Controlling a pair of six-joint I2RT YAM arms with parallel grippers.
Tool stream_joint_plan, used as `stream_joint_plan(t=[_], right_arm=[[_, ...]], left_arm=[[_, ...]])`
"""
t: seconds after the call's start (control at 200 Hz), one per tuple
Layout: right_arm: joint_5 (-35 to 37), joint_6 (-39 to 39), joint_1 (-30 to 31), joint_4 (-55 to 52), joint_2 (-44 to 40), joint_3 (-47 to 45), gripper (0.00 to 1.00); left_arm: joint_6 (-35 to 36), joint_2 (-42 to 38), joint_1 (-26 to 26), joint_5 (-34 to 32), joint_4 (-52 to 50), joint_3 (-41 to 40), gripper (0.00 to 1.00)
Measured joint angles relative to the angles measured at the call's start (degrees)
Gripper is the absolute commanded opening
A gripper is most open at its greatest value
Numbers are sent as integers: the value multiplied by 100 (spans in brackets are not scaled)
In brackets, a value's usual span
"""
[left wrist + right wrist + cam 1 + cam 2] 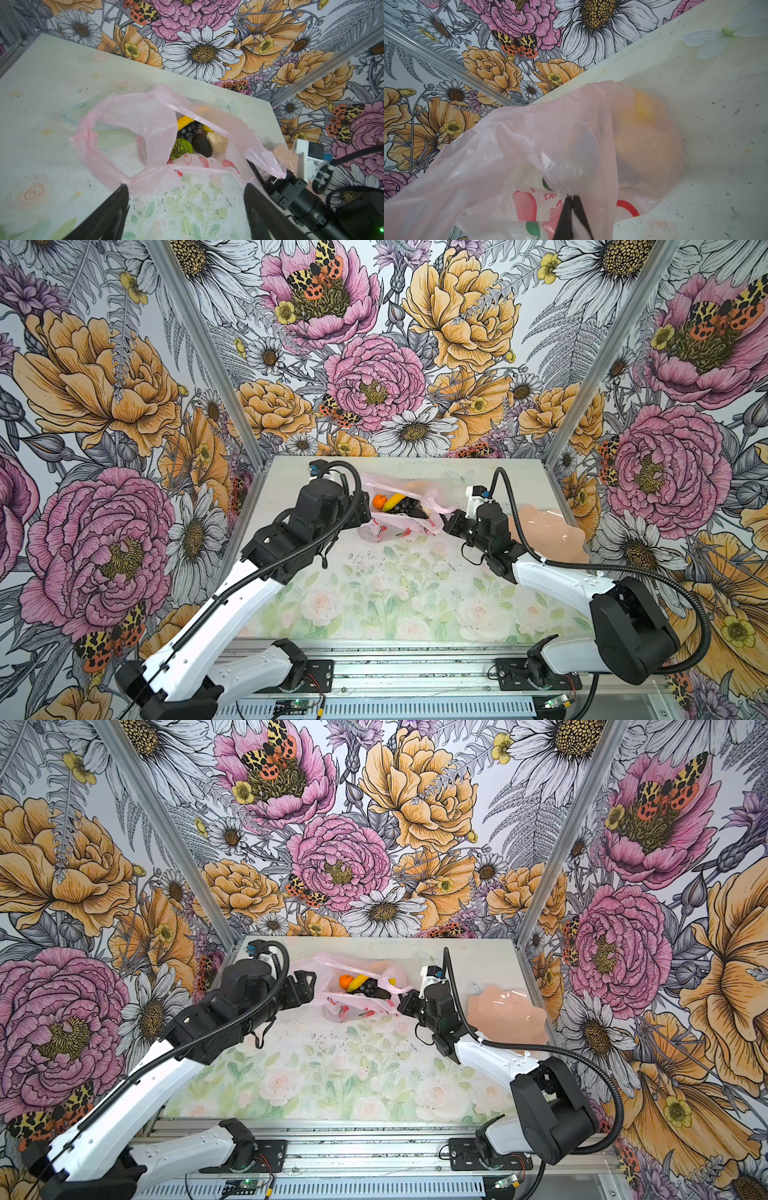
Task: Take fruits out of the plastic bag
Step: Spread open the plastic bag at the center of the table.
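The pink plastic bag (pixel 399 522) (pixel 357 1006) lies open at the back of the table, mouth up. Inside it the left wrist view shows the fruits: a yellow banana (pixel 185 121), dark grapes (pixel 190 129), a lime-green ball (pixel 181 148), a dark avocado (pixel 201 145), a cream pear (pixel 217 142) and a bit of lemon (pixel 206 128). An orange piece (pixel 379 502) shows in both top views. My left gripper (pixel 187 191) (pixel 365 514) is open at the bag's left side; a handle loop (pixel 99 145) brushes one fingertip. My right gripper (pixel 572 199) (pixel 446 522) is shut on the bag's right handle.
A peach scalloped dish (pixel 548 535) (pixel 507 1017) sits at the right edge of the table, behind my right arm. The floral-printed table top (pixel 395 593) stretches in front of the bag. Patterned walls close in the back and both sides.
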Motion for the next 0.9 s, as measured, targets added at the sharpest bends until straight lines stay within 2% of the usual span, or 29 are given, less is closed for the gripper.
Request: stream_joint_plan(t=[0.22, 0.385, 0.425, 0.611, 0.736, 0.811, 0.901], right_arm=[[68, -57, 33, -13, -188, 0, 0], [101, -107, 35, -31, -251, 0, 0], [109, -114, 35, -46, -251, 0, 0], [28, -101, -131, -120, -247, 2, 0], [-251, -4, -595, -103, -173, 39, 0], [-494, 98, -946, 28, -39, 79, 0], [-870, 313, -1381, 332, 245, 94, 0]], left_arm=[[415, 2463, 221, -87, -234, 852, 88], [605, 3517, 367, -245, -671, 1202, 87], [625, 3630, 389, -280, -730, 1244, 82], [726, 3755, 525, -310, -833, 1270, 42], [772, 3554, 767, 42, -260, 848, 10], [697, 3123, 1012, 455, 352, 109, 0], [505, 2371, 1438, 1054, 1239, -986, 0]])
